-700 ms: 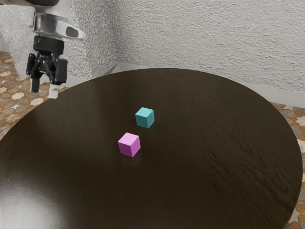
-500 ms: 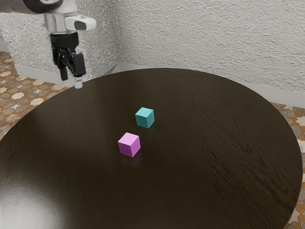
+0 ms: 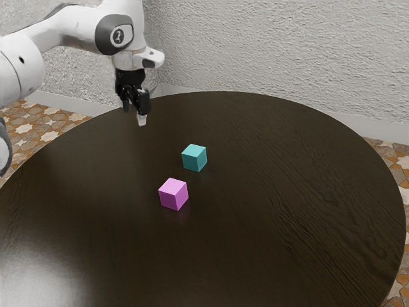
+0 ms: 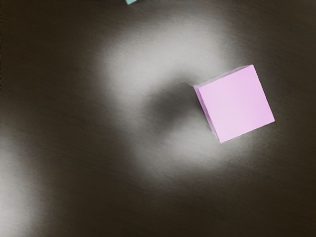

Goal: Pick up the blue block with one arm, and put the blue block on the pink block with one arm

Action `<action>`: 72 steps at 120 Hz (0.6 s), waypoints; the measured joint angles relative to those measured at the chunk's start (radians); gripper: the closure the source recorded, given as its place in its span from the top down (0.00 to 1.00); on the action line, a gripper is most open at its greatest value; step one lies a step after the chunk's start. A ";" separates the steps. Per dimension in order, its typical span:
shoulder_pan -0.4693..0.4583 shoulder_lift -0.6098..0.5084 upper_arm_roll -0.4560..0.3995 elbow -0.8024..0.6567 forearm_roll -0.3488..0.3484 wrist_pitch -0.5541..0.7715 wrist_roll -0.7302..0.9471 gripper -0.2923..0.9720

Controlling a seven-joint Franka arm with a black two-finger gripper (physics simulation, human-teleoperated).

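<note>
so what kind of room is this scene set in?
Looks like a simulated home room, maybe a dining corner: a round dark wooden table, a rough white plaster wall behind it, and patterned terracotta floor tiles.

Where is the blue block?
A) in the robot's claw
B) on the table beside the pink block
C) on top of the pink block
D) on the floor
B: the blue block rests on the table, close to the pink block without touching it; the gripper is away from both.
</note>
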 joint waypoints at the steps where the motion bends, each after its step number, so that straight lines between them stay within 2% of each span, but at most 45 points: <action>1: -0.001 0.007 0.000 0.004 0.000 0.007 -0.005 0.77; 15: -0.005 0.142 0.000 0.109 -0.038 0.076 -0.100 0.77; 37: -0.047 0.221 0.014 0.138 -0.089 0.179 -0.280 0.77; 72: -0.175 0.283 0.180 0.098 -0.213 0.301 -0.485 0.77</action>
